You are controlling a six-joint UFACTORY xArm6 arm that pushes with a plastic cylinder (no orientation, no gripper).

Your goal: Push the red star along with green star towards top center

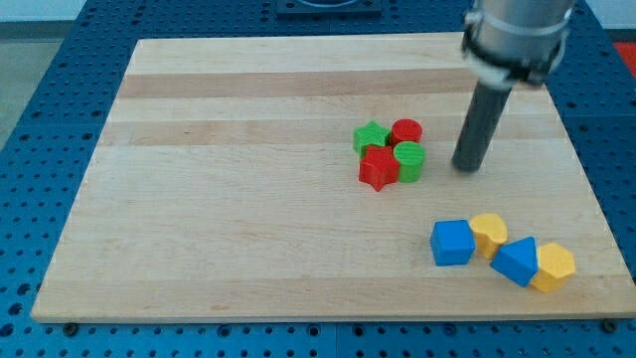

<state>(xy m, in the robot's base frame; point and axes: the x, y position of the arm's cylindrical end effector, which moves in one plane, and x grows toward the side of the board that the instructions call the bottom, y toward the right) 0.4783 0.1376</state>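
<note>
The red star [378, 169] lies near the middle of the wooden board [248, 199]. The green star [371, 137] touches it from the view's upper left. A red round block [405, 131] and a green round block [409, 159] sit tight against them on the view's right, forming one cluster. My tip [465, 167] is down on the board to the view's right of the cluster, a short gap from the green round block, touching none of the blocks.
At the view's lower right lie a blue cube [452, 243], a yellow block [488, 233], a blue block [516, 262] and a yellow block [553, 267], in a touching row. The board's right edge is close by.
</note>
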